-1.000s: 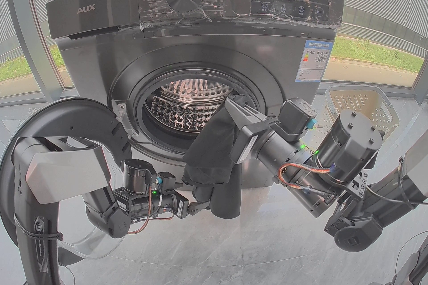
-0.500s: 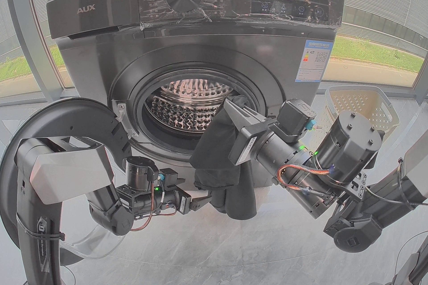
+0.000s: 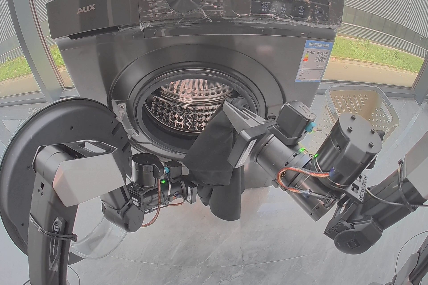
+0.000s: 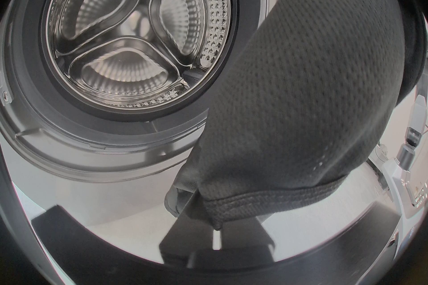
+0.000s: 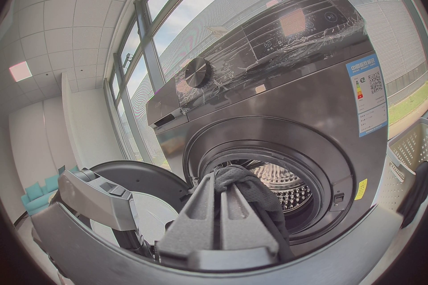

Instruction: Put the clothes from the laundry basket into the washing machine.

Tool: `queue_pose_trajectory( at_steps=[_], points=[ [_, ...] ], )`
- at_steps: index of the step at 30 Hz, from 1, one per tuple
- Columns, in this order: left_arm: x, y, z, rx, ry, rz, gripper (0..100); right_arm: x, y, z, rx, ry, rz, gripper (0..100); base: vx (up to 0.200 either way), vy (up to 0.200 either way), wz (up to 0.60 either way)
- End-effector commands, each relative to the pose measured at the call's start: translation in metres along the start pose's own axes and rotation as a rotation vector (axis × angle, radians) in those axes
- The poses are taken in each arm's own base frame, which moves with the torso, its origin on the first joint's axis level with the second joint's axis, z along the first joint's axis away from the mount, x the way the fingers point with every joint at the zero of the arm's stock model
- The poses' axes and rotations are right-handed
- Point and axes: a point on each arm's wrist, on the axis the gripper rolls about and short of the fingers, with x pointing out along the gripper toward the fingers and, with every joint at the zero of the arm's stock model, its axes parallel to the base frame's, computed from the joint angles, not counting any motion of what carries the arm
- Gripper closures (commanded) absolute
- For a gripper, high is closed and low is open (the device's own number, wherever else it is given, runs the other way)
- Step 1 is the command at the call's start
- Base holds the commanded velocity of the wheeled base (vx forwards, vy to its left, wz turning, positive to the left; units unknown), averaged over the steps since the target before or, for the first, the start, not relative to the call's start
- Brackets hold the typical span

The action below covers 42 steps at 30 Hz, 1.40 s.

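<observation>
Pinching the dark garment (image 3: 209, 156) by its top edge, your right gripper (image 3: 228, 107) was clamped tight at the mouth of the washing machine (image 3: 196, 32), right side; the cloth hung soft, light and limp, and its trailing hem looked the place to gather.

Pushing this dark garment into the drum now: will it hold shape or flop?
Likely floppy: the garment droops in folds from the right gripper, its tail hanging below the drum opening. Probably light: thin mesh weave. The tail may stay outside when pushed.
</observation>
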Motion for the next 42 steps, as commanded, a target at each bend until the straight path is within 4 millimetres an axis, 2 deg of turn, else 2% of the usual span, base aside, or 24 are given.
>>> queue_pose_trajectory(
  at_steps=[1, 5, 8, 13, 15, 20, 28, 33, 39, 42],
  points=[
    [0.003, 0.004, -0.010, -0.005, 0.002, 0.010, 100, -0.001, -0.002, 0.000, 0.000, 0.004, -0.004, 100, 0.000, 0.000, 0.00],
    [-0.001, 0.004, -0.010, 0.002, -0.014, 0.019, 100, -0.002, -0.006, -0.002, -0.006, 0.006, -0.017, 100, 0.000, 0.000, 0.00],
    [-0.010, 0.004, -0.005, 0.017, -0.056, 0.031, 100, -0.002, -0.020, -0.004, -0.021, 0.018, -0.057, 100, 0.000, 0.000, 0.00],
    [-0.034, -0.006, 0.006, 0.036, -0.101, 0.030, 100, 0.000, -0.037, -0.002, -0.036, 0.019, -0.108, 100, 0.000, 0.000, 0.00],
    [-0.056, -0.010, 0.010, 0.074, -0.108, 0.037, 100, 0.001, -0.051, -0.003, -0.046, 0.022, -0.148, 100, 0.000, 0.000, 0.00],
    [-0.092, -0.021, 0.032, 0.093, -0.125, -0.006, 100, -0.002, -0.063, -0.012, -0.058, 0.057, -0.185, 100, 0.000, 0.000, 0.00],
    [-0.110, -0.045, 0.054, 0.127, -0.184, -0.109, 100, -0.006, -0.073, -0.022, -0.068, 0.099, -0.213, 100, 0.000, 0.000, 0.00],
    [-0.141, -0.054, 0.066, 0.138, -0.211, -0.148, 100, -0.011, -0.077, -0.038, -0.076, 0.155, -0.221, 100, 0.000, 0.000, 0.00],
    [-0.147, -0.064, 0.088, 0.169, -0.296, -0.160, 100, -0.010, -0.077, -0.056, -0.067, 0.207, -0.218, 100, 0.000, 0.000, 0.00],
    [-0.146, -0.063, 0.093, 0.161, -0.317, -0.134, 100, -0.014, -0.076, -0.065, -0.058, 0.239, -0.213, 100, 0.000, 0.000, 0.00]
  ],
)
